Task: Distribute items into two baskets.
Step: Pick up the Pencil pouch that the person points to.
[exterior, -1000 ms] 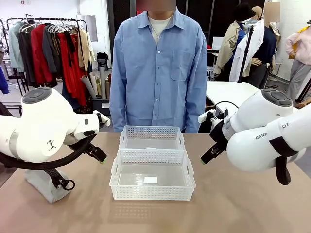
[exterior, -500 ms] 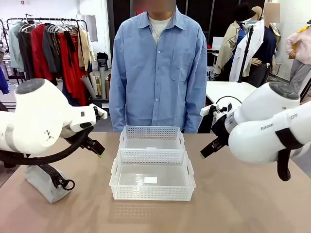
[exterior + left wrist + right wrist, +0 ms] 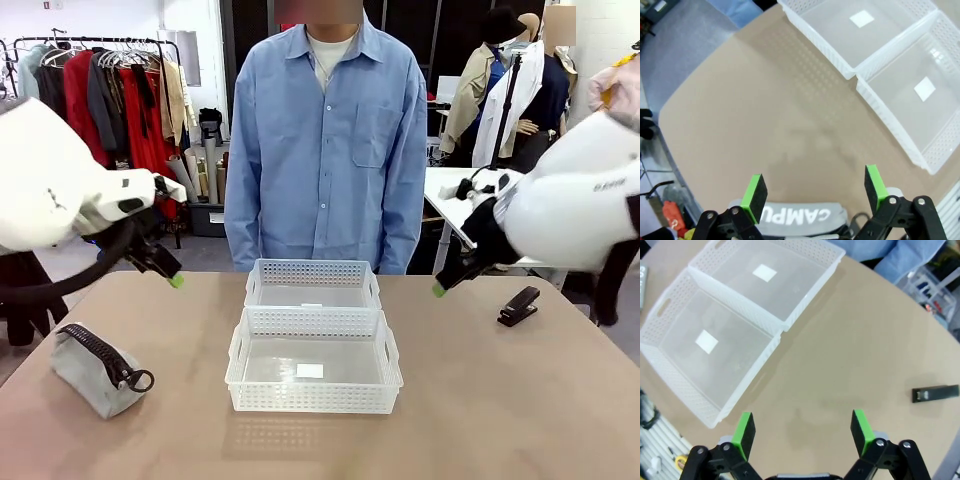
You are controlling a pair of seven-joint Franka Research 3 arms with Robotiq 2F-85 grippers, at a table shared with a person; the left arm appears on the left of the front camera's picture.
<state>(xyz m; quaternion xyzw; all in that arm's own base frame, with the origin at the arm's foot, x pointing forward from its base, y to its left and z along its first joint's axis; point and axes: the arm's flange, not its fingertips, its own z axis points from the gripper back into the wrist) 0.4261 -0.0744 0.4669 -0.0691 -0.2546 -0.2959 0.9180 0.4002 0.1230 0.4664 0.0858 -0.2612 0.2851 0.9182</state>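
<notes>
Brown desk (image 3: 480,410) carries two baskets (image 3: 312,322) end to end at centre, both empty. I have both pairs of jaws wide open, holding nothing. The grey pouch (image 3: 95,368) lies near-left, closest to my left jaws, zip slanting toward me. The stapler (image 3: 519,305) sits right, beside my right jaws. Bare desk surrounds each.

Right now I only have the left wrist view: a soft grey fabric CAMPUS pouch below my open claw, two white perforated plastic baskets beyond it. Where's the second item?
Observer: The small black stapler lies on the tan table, to the robot's right of the white perforated plastic baskets.
Operator: Right claw on it?
Observer: No. The right claw hangs open over bare tabletop; the stapler lies apart from it.
</notes>
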